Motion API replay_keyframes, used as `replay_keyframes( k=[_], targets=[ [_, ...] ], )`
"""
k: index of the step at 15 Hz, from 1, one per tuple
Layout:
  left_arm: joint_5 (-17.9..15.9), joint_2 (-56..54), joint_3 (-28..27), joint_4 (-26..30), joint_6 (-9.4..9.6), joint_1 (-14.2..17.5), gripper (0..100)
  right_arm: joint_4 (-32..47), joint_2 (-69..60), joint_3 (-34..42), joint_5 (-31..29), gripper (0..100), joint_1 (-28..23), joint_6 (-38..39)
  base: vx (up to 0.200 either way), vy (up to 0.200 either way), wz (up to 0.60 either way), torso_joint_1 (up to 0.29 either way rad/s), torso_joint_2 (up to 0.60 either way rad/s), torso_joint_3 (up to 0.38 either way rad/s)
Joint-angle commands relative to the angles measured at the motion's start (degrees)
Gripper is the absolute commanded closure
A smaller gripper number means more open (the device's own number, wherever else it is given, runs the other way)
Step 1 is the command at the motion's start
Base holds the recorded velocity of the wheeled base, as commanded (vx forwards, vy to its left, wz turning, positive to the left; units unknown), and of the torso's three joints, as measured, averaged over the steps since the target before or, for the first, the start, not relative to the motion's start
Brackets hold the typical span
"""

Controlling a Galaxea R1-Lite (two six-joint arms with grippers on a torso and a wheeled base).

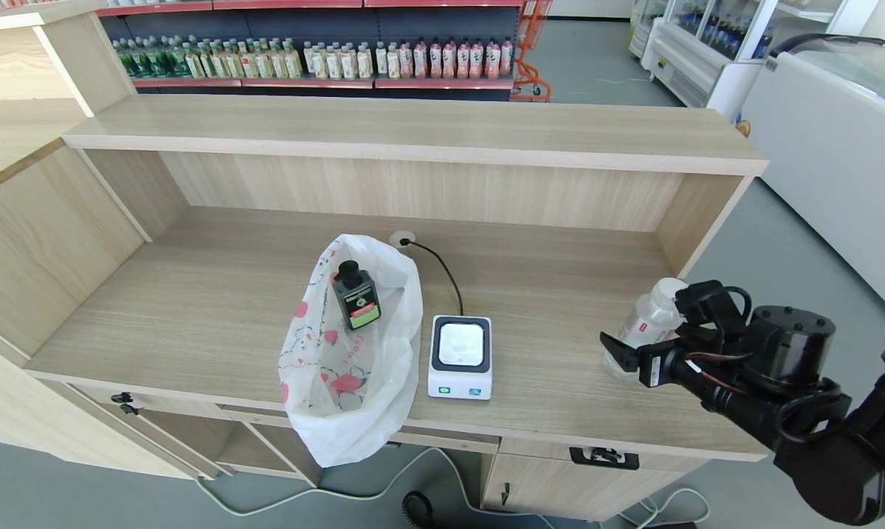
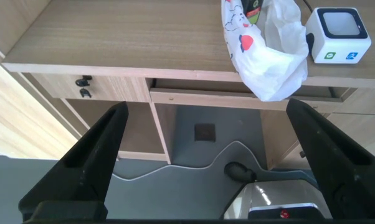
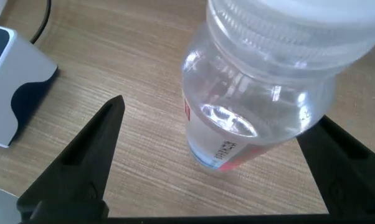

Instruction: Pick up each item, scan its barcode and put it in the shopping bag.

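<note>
**A:** Counter (image 1: 214, 308)?
**B:** Pale wood-grain board, matt, finely streaked.
**A:** Shopping bag (image 1: 354, 382)?
**B:** Thin white plastic film, crinkled and faintly glossy, with red print.
**A:** Bottle (image 3: 256, 106)?
**B:** Clear plastic, glossy, with bright highlights; ribbed at the neck.
**A:** Scanner (image 1: 460, 378)?
**B:** Smooth white plastic casing; dark frame around a glossy top window.
**A:** Right pincer (image 3: 215, 121)?
**B:** Fingers (image 3: 88, 162) matt black and smooth, plastic by the look. Left pincer (image 2: 207, 109): same finish.

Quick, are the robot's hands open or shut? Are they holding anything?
Left gripper: open, holding nothing.
Right gripper: open, one finger on each side of the clear bottle, not gripping it.
</note>
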Motion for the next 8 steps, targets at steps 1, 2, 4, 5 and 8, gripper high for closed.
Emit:
replay_keyframes(
  k=[1, 2, 4, 5, 8],
  targets=[
    [0.0, 0.0, 0.0, 0.0, 0.0, 0.0, 0, -1.2, 3.0, -1.0, 0.1, 0, 0.1, -0.1, 0.0, 0.0, 0.0, 0.0, 0.0, 0.0],
    [0.0, 0.0, 0.0, 0.0, 0.0, 0.0, 0, -1.5, 3.5, -1.6, 0.1, 0, 0.1, -0.2, 0.0, 0.0, 0.0, 0.0, 0.0, 0.0],
    [0.0, 0.0, 0.0, 0.0, 0.0, 0.0, 0, -1.5, 4.4, -2.6, 0.2, 0, 0.2, -0.3, 0.0, 0.0, 0.0, 0.0, 0.0, 0.0],
    [0.0, 0.0, 0.0, 0.0, 0.0, 0.0, 0, -1.9, 5.0, -2.8, 0.4, 0, 0.2, -0.3, 0.0, 0.0, 0.0, 0.0, 0.0, 0.0],
    [0.0, 0.0, 0.0, 0.0, 0.0, 0.0, 0, -4.8, 6.7, -2.8, 1.9, 0, 0.2, -0.5, 0.0, 0.0, 0.0, 0.0, 0.0, 0.0]
  ],
)
